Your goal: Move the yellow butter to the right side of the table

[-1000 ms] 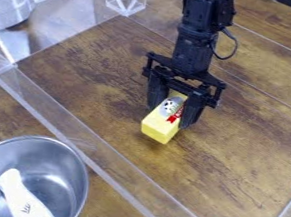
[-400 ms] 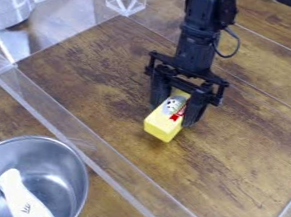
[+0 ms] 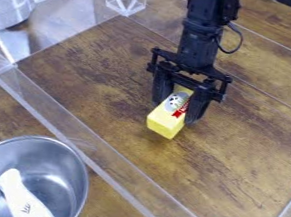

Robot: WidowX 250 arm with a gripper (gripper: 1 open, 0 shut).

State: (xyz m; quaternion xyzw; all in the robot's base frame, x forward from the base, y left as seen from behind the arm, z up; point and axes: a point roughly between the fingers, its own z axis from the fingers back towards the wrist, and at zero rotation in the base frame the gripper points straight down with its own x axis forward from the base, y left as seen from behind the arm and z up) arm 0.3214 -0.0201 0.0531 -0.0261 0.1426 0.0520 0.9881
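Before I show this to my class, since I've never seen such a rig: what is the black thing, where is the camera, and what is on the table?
The black thing is a robot arm reaching down from the top of the picture. At its end is a gripper, a two-fingered claw, pointing steeply down. There is one view only, from a camera looking down at the table at an angle. The gripper is shut on the butter, a yellow block with a small printed label, which sits on or just above the wood. At the lower left is a metal bowl with something pale inside. Clear plastic panels stand along the table's left edge. The job is to carry the butter to the right side.
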